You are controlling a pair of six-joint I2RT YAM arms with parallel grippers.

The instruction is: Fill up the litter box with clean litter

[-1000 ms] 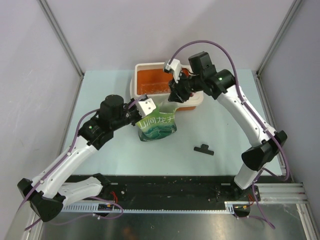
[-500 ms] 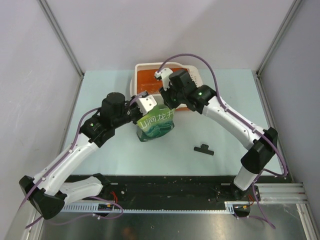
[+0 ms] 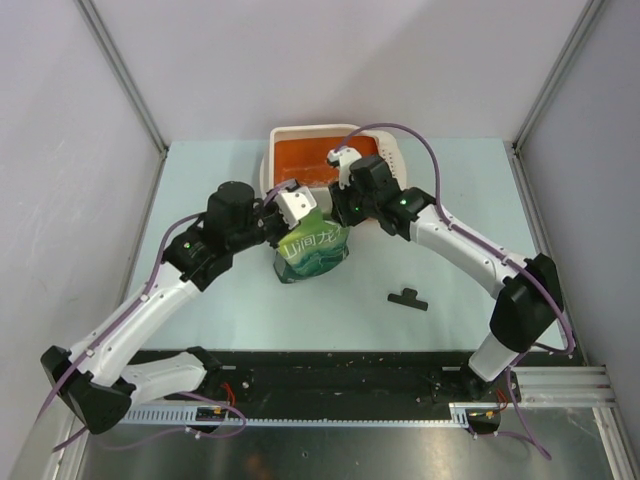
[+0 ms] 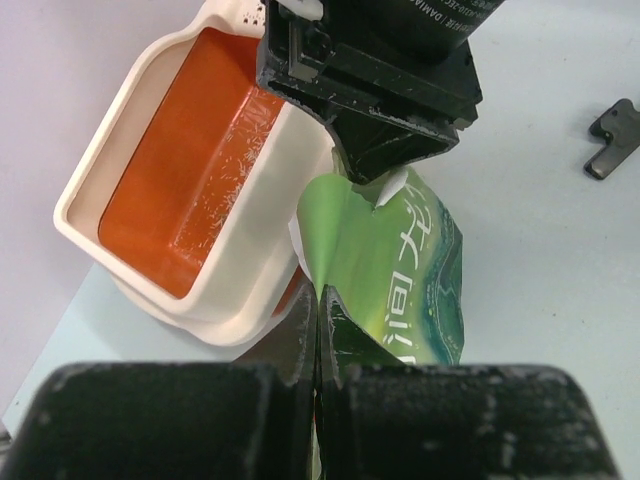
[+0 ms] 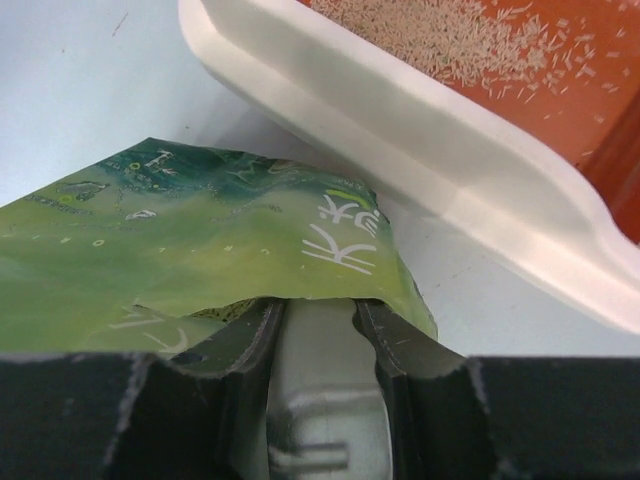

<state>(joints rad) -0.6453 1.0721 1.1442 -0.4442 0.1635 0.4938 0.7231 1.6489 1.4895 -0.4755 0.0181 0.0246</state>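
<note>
The litter box (image 3: 276, 135) stands at the back centre, orange inside with a cream rim; it also shows in the left wrist view (image 4: 105, 130) and the right wrist view (image 5: 420, 120). A thin scatter of pale litter (image 5: 440, 45) lies on its orange floor. A green pouch (image 3: 312, 250) stands upright just in front of the box. My left gripper (image 4: 318, 300) is shut on the pouch's (image 4: 410, 260) top left edge. My right gripper (image 5: 320, 305) is at the pouch's open top, jaws apart, a grey scoop handle held between them, tips hidden under the green flap (image 5: 200, 240).
A small black clip (image 3: 407, 298) lies on the pale blue table to the right of the pouch, also in the left wrist view (image 4: 612, 138). Grey walls close in the left, right and back sides.
My right gripper came off the litter box and moved down to the pouch's top. My left gripper kept its hold and shifted slightly toward the box.
</note>
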